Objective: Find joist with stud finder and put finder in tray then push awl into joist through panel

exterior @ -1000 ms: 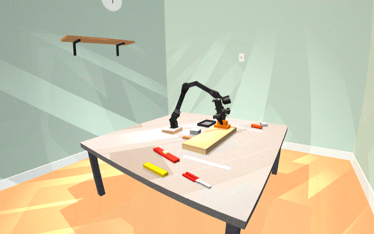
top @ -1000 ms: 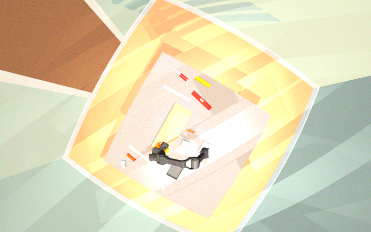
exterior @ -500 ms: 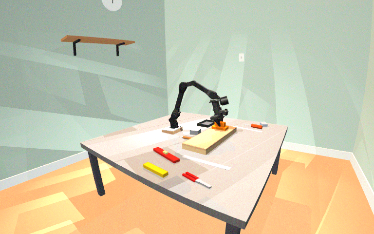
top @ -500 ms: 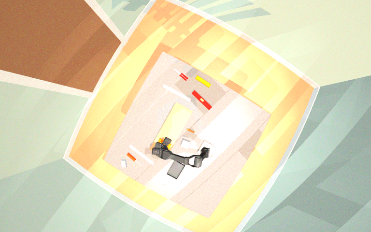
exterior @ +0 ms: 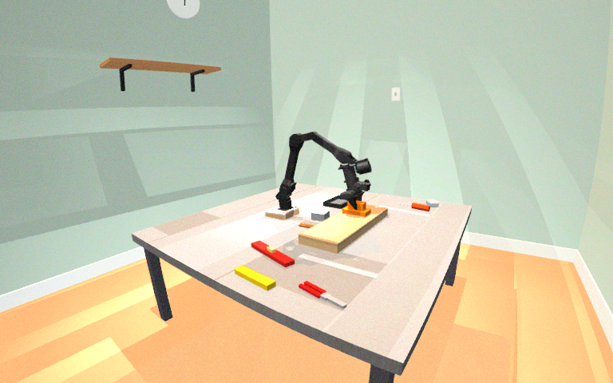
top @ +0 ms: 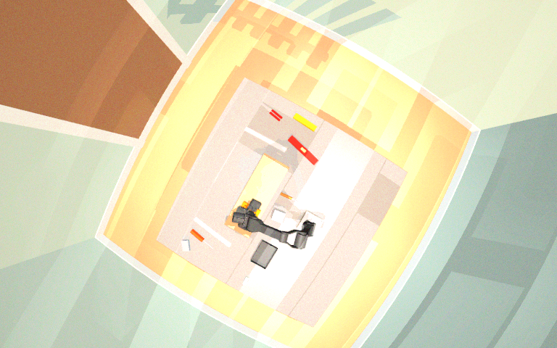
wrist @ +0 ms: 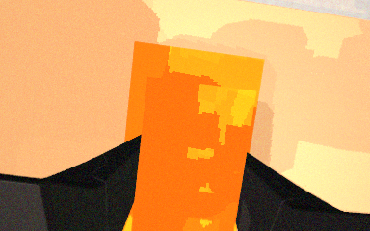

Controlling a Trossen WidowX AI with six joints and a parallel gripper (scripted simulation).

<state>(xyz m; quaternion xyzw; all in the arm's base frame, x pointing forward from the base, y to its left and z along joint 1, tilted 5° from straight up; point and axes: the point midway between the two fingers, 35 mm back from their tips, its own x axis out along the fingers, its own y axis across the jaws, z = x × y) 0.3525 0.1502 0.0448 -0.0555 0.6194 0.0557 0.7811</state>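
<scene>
The orange stud finder (exterior: 356, 211) (wrist: 193, 120) sits on the pale wooden floor panel (top: 265, 170) (exterior: 332, 234), toward the panel's end near the tray. My gripper (exterior: 355, 203) (wrist: 188, 145) is shut on the stud finder's upper part, one black finger on each side. In the top view the arm partly covers the stud finder. The black tray (top: 264, 254) (exterior: 333, 202) stands beside the panel's far end and holds no tool that I can see. An awl with an orange handle (top: 286, 196) (exterior: 306, 225) lies beside the panel on the arm's base side. The joist is hidden.
A grey block (top: 278, 213) (exterior: 319, 215) stands between base and panel. A red level (top: 302, 150) (exterior: 272, 254), a yellow bar (top: 304, 122) (exterior: 254, 277) and red-handled pliers (top: 275, 114) (exterior: 312, 289) lie at one end. An orange-red screwdriver (top: 196, 235) (exterior: 420, 207) lies at the other.
</scene>
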